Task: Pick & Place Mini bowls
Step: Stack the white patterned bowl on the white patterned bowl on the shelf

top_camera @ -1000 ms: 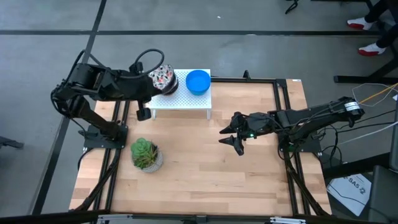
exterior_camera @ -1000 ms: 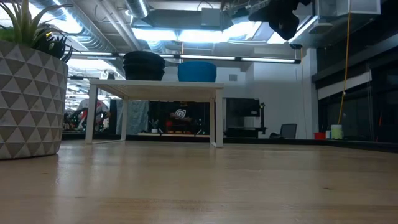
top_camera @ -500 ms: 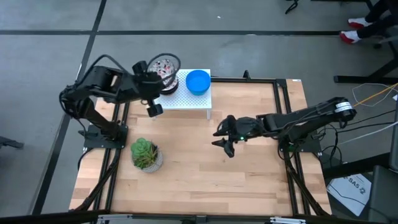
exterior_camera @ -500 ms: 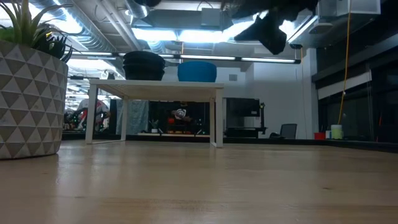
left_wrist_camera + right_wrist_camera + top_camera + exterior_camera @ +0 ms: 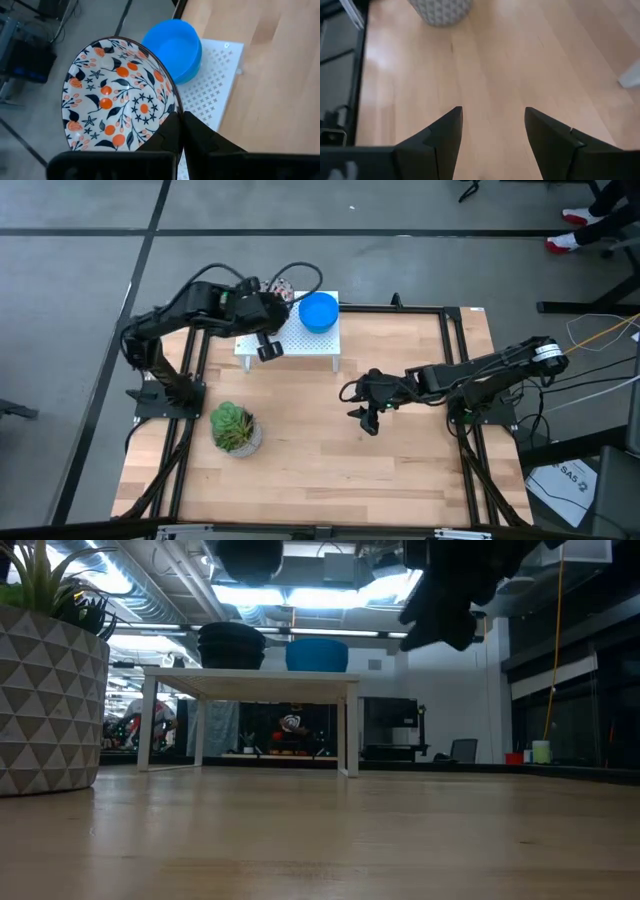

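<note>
A white mini bowl (image 5: 117, 100) with an orange-and-dark floral pattern is held up, tilted, above a small white perforated stand (image 5: 216, 82) by my left gripper (image 5: 179, 131), which is shut on it. A plain blue mini bowl (image 5: 318, 311) sits on the stand's right part. The low view shows a dark-sided bowl (image 5: 231, 645) standing on the stand (image 5: 250, 680) beside the blue one (image 5: 317, 654); my left arm hides it from above. Farther right, my right gripper (image 5: 366, 420) hangs open over bare wood, holding nothing. My left gripper pinches the floral bowl's rim (image 5: 169, 116), one finger on the patterned inner side and the other on the outer wall. The bowl is lifted clear above the stand and tilted, its patterned inside turned toward the wrist camera.
A potted green succulent (image 5: 235, 428) in a grey triangle-patterned pot stands at the near left of the wooden table (image 5: 400, 470). A dark frame (image 5: 455, 380) runs along the table's edges. A wide stretch of bare wood lies below my right gripper (image 5: 492, 111).
My left gripper has carried the floral bowl toward the table's right, over the stand, and downward, so the bowl's dark underside now shows at the top of the low view. My right gripper has sunk toward the table, still open.
</note>
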### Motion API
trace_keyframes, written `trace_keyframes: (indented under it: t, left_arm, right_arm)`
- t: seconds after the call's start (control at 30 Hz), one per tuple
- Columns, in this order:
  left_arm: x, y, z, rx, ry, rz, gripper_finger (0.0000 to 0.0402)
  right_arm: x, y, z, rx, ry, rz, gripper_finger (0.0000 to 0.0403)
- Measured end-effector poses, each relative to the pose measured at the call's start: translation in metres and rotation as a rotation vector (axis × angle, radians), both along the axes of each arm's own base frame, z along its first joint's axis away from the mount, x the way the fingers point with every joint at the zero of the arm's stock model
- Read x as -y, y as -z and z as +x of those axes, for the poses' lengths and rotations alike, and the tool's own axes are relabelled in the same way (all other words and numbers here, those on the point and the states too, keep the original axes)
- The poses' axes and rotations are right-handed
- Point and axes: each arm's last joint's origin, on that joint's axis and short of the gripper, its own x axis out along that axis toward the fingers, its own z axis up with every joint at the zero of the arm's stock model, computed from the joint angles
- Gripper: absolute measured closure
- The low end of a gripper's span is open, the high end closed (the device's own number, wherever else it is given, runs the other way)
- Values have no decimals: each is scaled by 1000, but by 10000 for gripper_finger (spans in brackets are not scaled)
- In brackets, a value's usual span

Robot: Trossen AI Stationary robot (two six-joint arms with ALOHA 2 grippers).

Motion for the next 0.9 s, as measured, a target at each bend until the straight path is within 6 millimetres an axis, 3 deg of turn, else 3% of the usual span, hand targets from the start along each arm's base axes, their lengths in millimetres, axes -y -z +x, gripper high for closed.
trace_keyframes:
  t: [0.27,0.53,0.9]
  left_arm:
    - [-31,18,20,-102,6,-65,398]
    - [-61,19,11,-27,-83,-252,398]
    - [-88,20,0,47,-243,-335,398]
  right_arm:
    - [2,10,-10,-144,2,-23,189]
    - [2,14,-14,-208,2,-21,189]
    - [2,16,-17,-240,-12,-41,189]
